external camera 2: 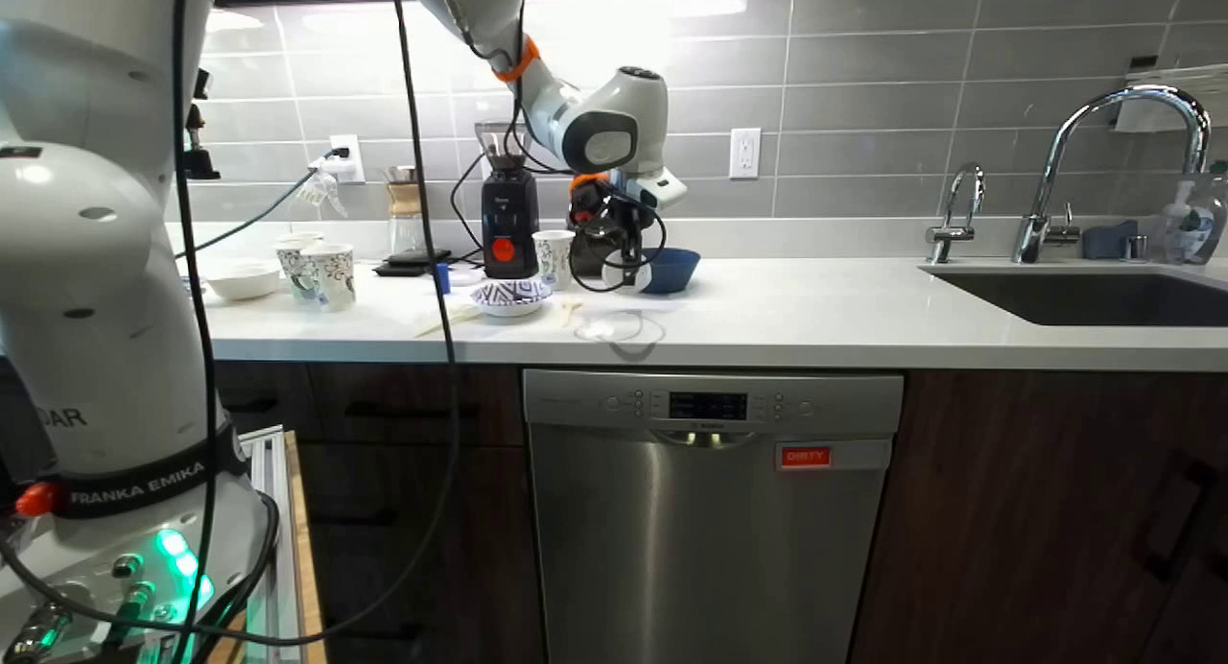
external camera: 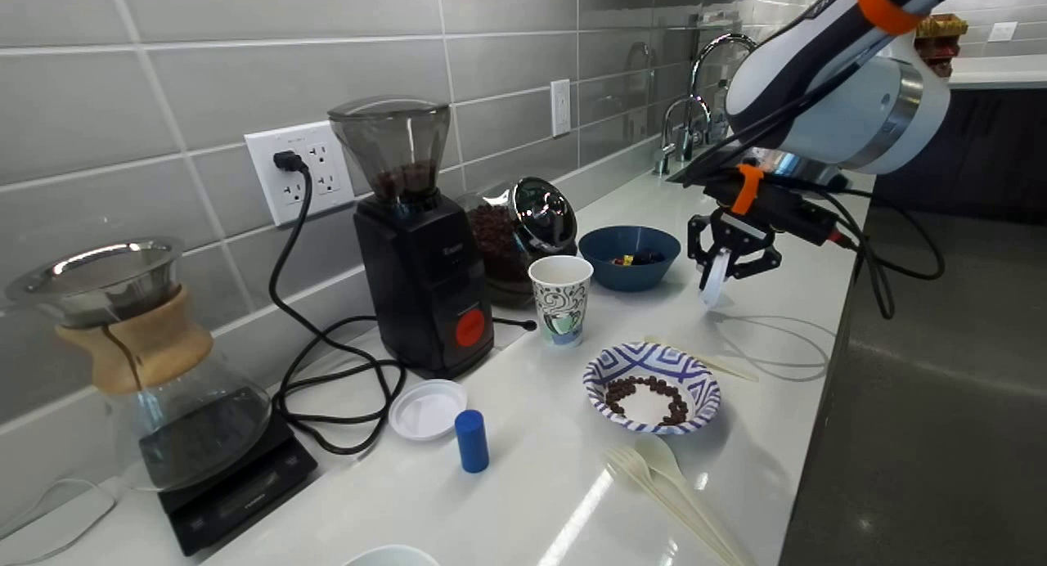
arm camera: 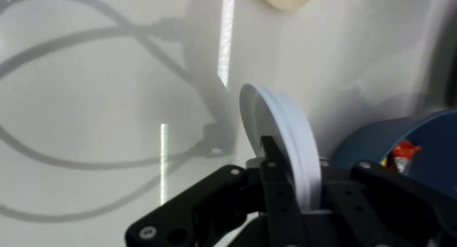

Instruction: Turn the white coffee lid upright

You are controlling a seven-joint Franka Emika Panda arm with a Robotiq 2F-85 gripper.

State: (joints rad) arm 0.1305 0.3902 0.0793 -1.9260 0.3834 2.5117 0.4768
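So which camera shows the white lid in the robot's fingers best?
The wrist view: the white coffee lid is biggest there, with its rim showing, though the fingers cover part. Both exterior views show it small: a thin, nearly edge-on lid, and a tiny pale lid partly hidden.

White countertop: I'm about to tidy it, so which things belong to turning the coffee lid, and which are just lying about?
Part of the job: white coffee lid, gripper holding it.
Just lying about: patterned paper cup, dark blue bowl, patterned bowl, blue cylinder, white disc, pale fork, coffee grinder.
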